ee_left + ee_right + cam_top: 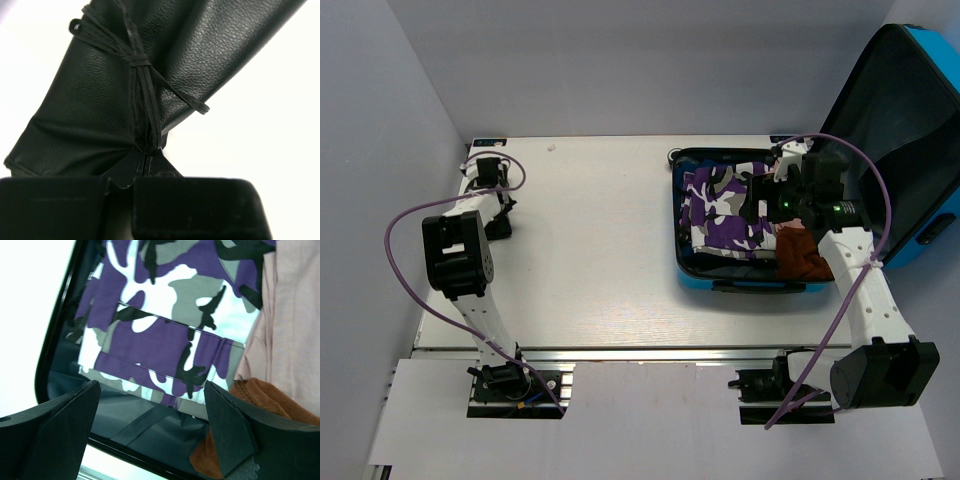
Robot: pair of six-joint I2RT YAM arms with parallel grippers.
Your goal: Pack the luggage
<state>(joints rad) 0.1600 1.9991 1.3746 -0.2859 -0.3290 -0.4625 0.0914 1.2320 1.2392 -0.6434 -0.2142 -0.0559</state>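
The luggage [740, 283] lies open at the right of the table, its blue lid [910, 120] standing up at its right side. Inside lie a purple camouflage garment [725, 215], a pink cloth [295, 305] and a brown cloth [802, 258]. My right gripper [767, 205] hangs open over the case, above the camouflage garment [165, 330] and the grey lining [125, 427]. My left gripper [497, 222] is far left, shut on a black leather pouch [100, 100] tied with a black cord [142, 85]. In the left wrist view the left gripper [143, 167] pinches the pouch's near end.
White walls close in the table on the left and at the back. A purple cable [405, 215] loops over the left arm and another cable [865, 170] over the right arm. A metal rail [640, 352] runs along the near edge.
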